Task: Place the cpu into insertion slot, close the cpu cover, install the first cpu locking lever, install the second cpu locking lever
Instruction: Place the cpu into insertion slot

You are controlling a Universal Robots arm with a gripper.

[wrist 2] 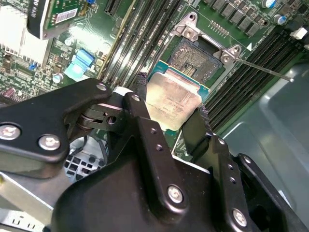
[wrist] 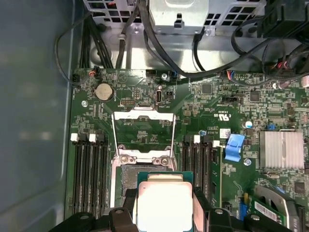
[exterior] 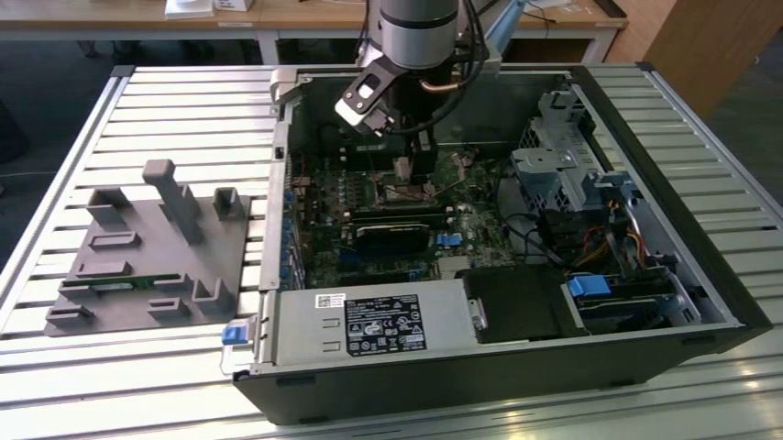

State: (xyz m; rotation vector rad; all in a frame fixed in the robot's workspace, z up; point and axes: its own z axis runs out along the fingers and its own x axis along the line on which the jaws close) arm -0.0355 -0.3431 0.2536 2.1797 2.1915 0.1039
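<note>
In the exterior view the gripper hangs inside the computer case, at twelve o'clock from the grey power supply. In the second wrist view its fingers clamp the cpu, partly over the insertion slot. In the first wrist view the cpu cover lies open beyond the slot.

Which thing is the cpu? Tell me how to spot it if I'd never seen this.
Look inside the open black computer case at the green board at its bottom. The gripper hangs over the square slot there, pinching the cpu. It is the small flat square with a pale silvery face, unlike the dark slot and the open silver cover nearby.
</note>
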